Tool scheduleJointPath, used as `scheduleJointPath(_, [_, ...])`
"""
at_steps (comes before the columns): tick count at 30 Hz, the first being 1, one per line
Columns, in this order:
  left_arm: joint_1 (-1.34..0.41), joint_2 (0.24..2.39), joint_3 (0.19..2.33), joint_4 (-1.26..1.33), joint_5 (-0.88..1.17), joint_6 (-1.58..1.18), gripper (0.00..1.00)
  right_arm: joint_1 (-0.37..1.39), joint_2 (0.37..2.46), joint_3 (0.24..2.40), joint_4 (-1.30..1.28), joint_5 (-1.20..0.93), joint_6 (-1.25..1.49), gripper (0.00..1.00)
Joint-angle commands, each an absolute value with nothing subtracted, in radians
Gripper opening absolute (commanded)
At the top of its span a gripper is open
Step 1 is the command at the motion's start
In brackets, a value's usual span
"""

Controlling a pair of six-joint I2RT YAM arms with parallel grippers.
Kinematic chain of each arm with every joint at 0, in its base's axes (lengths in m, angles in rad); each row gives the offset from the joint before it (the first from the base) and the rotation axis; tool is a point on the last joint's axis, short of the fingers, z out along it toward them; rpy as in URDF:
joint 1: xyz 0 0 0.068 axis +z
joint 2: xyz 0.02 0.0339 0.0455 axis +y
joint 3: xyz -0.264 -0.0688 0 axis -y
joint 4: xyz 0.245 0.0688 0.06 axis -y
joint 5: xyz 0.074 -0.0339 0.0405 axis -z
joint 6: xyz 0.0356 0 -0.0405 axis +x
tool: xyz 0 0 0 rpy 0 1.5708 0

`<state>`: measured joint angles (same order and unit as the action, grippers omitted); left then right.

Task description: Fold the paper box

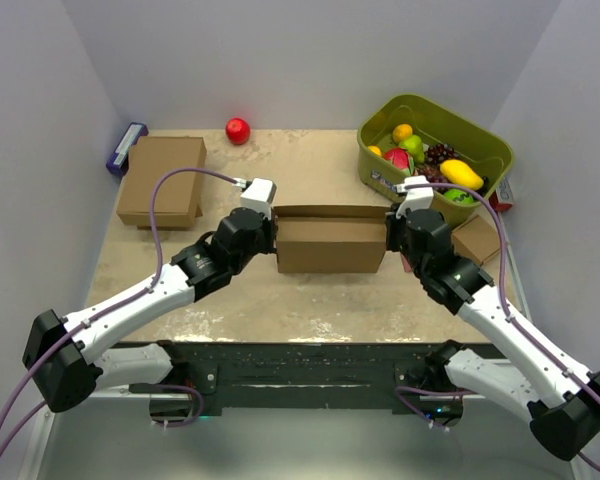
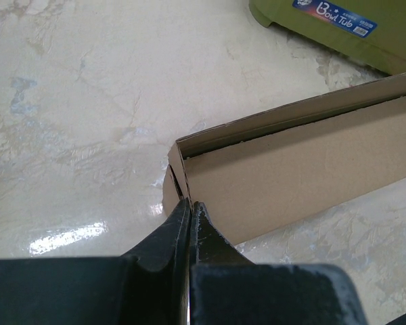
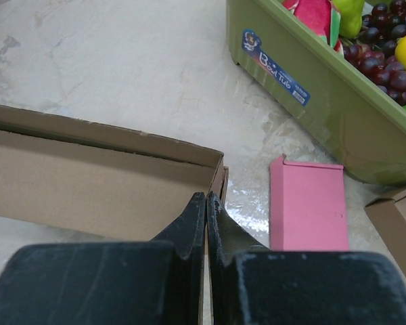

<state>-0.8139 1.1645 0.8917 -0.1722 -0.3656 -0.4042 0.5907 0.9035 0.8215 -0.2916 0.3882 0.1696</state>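
Currently: paper box (image 1: 330,245), centre of counter (image 1: 280,310), half-formed, top open. Left jaws pressed together at its left end wall; right jaws likewise at its right end. Step, apparently: seating end walls. Next probably needs even inward pressure from both ends.

Matt brown corrugated cardboard for the paper box (image 1: 330,245), cut edges raw and fibrous. The table top (image 2: 88,122) is smooth, glossy, pale marble-look, with glare patches. Far right, the tub (image 3: 325,101) is smooth green plastic with a slight sheen and a shiny blue sticker. The pink card (image 3: 308,203) is smooth and matt. The left gripper (image 2: 189,205) and right gripper (image 3: 206,198) are dull black, finely grainy, plastic-looking. Far left, the closed box (image 1: 162,180) is matt cardboard.
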Motion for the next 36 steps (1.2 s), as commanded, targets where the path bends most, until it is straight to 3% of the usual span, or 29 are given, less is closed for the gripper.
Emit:
scheduleJointPath(1, [-0.833, 1.172, 0.864, -0.216, -0.265, -0.405, 0.0, 0.609, 0.93, 0.848, -0.364, 0.397, 0.149, 0.0])
scheduleJointPath(24, [-0.819, 1.158, 0.841, -0.219, -0.262, -0.377, 0.0, 0.609, 0.965, 0.871, -0.385, 0.46, 0.121, 0.0])
scheduleJointPath(36, [-0.819, 1.16, 0.804, -0.181, -0.268, -0.373, 0.0, 0.624, 1.017, 0.836, -0.419, 0.445, 0.261, 0.0])
